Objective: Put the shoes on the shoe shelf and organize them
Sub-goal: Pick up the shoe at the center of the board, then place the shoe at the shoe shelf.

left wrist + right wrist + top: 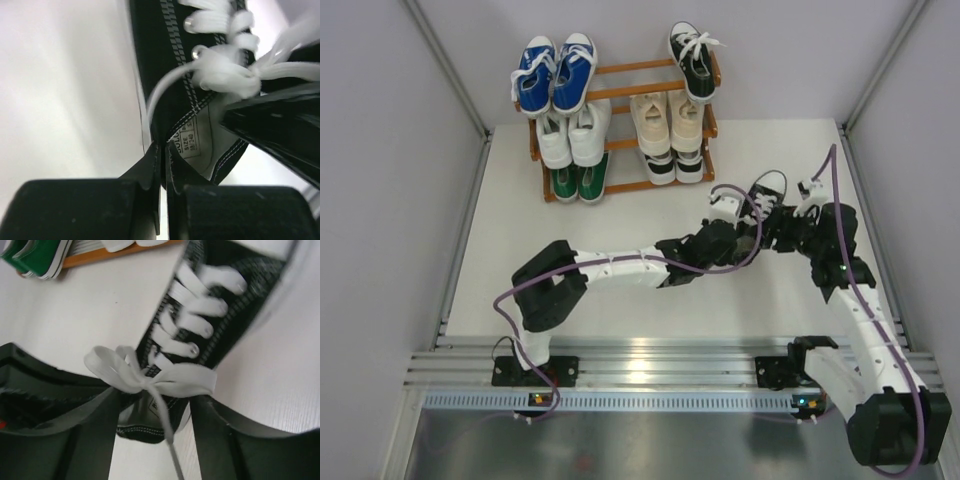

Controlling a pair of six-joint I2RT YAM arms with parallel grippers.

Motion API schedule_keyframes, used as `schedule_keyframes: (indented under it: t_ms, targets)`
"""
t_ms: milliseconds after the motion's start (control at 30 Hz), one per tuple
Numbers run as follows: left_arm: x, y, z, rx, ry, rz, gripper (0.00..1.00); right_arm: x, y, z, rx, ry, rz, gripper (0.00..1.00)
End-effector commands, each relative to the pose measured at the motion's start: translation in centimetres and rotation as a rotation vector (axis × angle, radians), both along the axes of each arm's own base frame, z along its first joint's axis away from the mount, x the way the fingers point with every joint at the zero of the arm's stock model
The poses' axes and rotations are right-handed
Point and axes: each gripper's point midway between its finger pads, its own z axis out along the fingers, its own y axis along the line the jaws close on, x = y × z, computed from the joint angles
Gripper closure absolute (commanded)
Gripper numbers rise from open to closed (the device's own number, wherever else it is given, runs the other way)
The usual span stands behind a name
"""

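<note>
White tabletop [620, 215], shelf [630, 68] well apart: left gripper [164, 146] tight on black shoe [155, 50] collar edge, right gripper [155, 407] open-jawed astride it.

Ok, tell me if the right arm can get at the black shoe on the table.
Probably yes: the right gripper stands open astride the black shoe at its heel end. The left gripper, pinched shut on the collar, crowds the spot.

Left arm [620, 268] stretched low across to the right; left tool [164, 146] pinched closed. Right arm [860, 300] bent forward; right tool [155, 407] fingers parted.
</note>
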Motion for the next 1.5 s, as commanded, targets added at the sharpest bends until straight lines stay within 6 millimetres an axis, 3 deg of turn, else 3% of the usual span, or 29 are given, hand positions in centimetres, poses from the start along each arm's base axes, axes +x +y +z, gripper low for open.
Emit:
schedule_keyframes:
  t_ms: [0,33,67,133,167,233,333,367,600,700,800,1000,1133,1167,1200,1333,1367,1433,1467]
  targets:
    - [0.4,1.7,4.7,0.007,-0.121,-0.049,1.00,0.4,2.3,6.1,0.037,-0.228,0.137,0.40]
    - [0.3,2.1,4.9,0.017,-0.131,-0.062,1.00,0.3,2.4,6.4,0.027,-0.241,0.146,0.31]
    - [0.2,2.8,6.1,-0.001,-0.142,-0.063,1.00,0.2,2.4,6.7,0.023,-0.249,0.151,0.28]
    - [0.0,3.7,6.1,0.003,-0.132,-0.074,1.00,-0.1,2.4,7.1,0.009,-0.262,0.166,0.22]
    - [0.3,4.5,7.1,-0.014,-0.136,-0.068,1.00,-0.2,2.4,7.5,0.003,-0.274,0.179,0.21]
    - [0.5,5.6,7.0,-0.024,-0.111,-0.069,1.00,-0.5,2.2,7.6,-0.024,-0.281,0.195,0.19]
    - [0.6,7.4,9.3,-0.108,-0.085,-0.067,1.00,-1.2,1.9,8.3,-0.074,-0.305,0.242,0.18]
    - [0.7,7.9,9.8,-0.127,-0.079,-0.062,1.00,-0.9,0.9,8.8,-0.083,-0.319,0.219,0.17]
    - [2.0,11.3,14.5,-0.259,-0.036,-0.026,1.00,-1.7,-1.1,10.1,-0.093,-0.349,0.185,0.17]
    - [2.8,13.0,16.9,-0.287,-0.044,0.005,1.00,-1.5,-2.4,9.8,-0.115,-0.342,0.141,0.18]
    - [3.3,14.3,20.3,-0.332,-0.090,0.017,1.00,-1.3,-3.3,9.5,-0.120,-0.329,0.107,0.18]
    - [4.1,16.3,26.5,-0.417,-0.164,0.038,1.00,-0.8,-3.8,8.8,-0.126,-0.301,0.080,0.19]
    - [5.8,18.4,29.3,-0.483,-0.190,0.081,1.00,-0.8,-3.8,8.5,-0.120,-0.284,0.080,0.19]
    - [5.9,18.7,30.6,-0.510,-0.198,0.062,1.00,-0.8,-3.8,8.4,-0.121,-0.283,0.081,0.19]
    - [5.9,18.5,30.5,-0.514,-0.188,0.058,1.00,-0.8,-3.8,8.4,-0.122,-0.285,0.081,0.19]
    - [7.5,19.5,33.0,-0.550,-0.223,0.088,1.00,-0.7,-3.9,8.3,-0.122,-0.278,0.077,0.19]
    - [7.6,19.7,34.6,-0.574,-0.248,0.086,1.00,-0.7,-3.9,8.3,-0.124,-0.279,0.074,0.19]
    - [8.3,20.0,35.5,-0.593,-0.257,0.101,1.00,-0.7,-4.0,8.2,-0.123,-0.277,0.072,0.19]
    - [8.3,20.3,37.0,-0.617,-0.280,0.100,1.00,-0.7,-4.0,8.1,-0.124,-0.275,0.071,0.19]
